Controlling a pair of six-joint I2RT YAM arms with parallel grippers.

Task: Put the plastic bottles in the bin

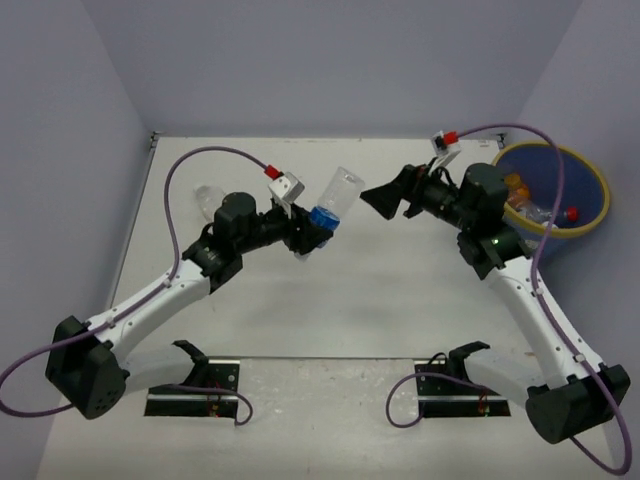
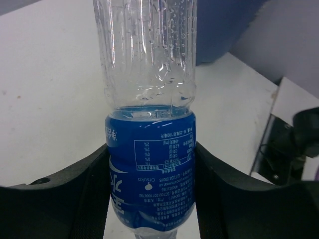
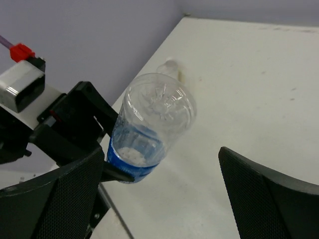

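"Clear ribbed plastic, crinkled, with a glossy blue label: the bottle (image 2: 147,99) sits between the matte black fingers (image 2: 70,194) of the left gripper (image 2: 151,199). They clamp its label band, and it tilts clear of the white table (image 1: 380,300)."

"The right gripper (image 3: 159,199)?"

"Jaws wide apart, holding nothing, facing the bottle's base. The round blue bin (image 1: 605,185), yellow-rimmed, stands behind it."

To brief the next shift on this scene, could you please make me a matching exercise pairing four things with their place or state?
1. blue-labelled bottle
2. right gripper
3. bin
4. clear bottle

a. open and empty
b. far right, yellow-rimmed
c. clamped in the left gripper
d. lying at the far left of the table

Pairs: 1-c, 2-a, 3-b, 4-d
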